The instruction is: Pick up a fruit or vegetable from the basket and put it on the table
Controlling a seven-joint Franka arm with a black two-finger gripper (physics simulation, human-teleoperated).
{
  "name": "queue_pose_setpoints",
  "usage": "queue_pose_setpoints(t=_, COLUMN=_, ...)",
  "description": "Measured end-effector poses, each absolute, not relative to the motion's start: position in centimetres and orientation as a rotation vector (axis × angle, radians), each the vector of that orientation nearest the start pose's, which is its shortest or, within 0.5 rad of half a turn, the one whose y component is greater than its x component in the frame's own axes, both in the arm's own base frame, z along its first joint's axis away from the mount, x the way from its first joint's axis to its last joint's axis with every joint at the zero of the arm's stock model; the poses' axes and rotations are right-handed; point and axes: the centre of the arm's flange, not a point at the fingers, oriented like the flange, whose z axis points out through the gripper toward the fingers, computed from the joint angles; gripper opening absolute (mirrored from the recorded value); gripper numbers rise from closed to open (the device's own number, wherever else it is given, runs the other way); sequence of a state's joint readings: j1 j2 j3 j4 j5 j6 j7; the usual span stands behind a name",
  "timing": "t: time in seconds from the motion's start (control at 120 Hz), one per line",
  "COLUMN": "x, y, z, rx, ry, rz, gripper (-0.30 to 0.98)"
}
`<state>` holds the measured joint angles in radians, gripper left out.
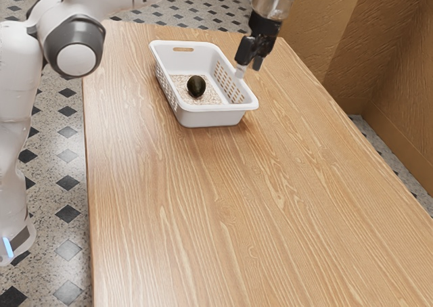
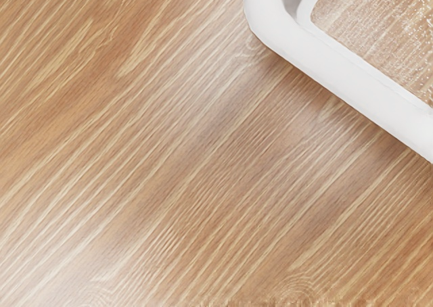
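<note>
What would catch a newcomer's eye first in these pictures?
Probably the dark, egg-shaped fruit or vegetable, standing out on the pale floor inside the white plastic basket. Next, the black two-fingered claw, open and empty near the basket's side toward the exterior view's right. Then the long wood-grained table beneath.

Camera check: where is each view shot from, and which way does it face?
Exterior view: at the arm's side, angled down across the brown wooden table at the white plastic basket with a dark oval fruit in it; white arm at the exterior view's left and top, black two-finger gripper by the basket's side.
Wrist view: on the arm's hand, facing down at bare tabletop and a rounded corner of the basket.
Shared: the tabletop, the basket's rim and part of its inside.
</note>
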<state>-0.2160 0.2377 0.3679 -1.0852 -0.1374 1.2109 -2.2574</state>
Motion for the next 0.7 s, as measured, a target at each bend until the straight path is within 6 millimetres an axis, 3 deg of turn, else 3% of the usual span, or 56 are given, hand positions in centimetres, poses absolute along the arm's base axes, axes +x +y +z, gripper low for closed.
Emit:
queue_pose_setpoints(t=0.167, x=58.9, y=3.0, z=68.1, rx=1.616, ry=2.713, rz=-0.118, gripper=0.69)
queue_pose_setpoints(t=0.35, x=58.9, y=4.2, z=67.6, rx=1.893, ry=2.517, rz=-0.111, gripper=0.69)
queue_pose_setpoints(t=0.4, x=58.1, y=5.9, z=66.7, rx=1.954, ry=2.481, rz=-0.153, gripper=0.69)
queue_pose_setpoints(t=0.483, x=53.8, y=9.5, z=66.6, rx=2.027, ry=2.407, rz=-0.21, gripper=0.69)
queue_pose_setpoints(t=0.533, x=52.3, y=11.6, z=66.3, rx=2.07, ry=2.38, rz=-0.204, gripper=0.68)
queue_pose_setpoints(t=0.7, x=49.3, y=18.2, z=61.6, rx=2.179, ry=2.298, rz=-0.27, gripper=0.68)
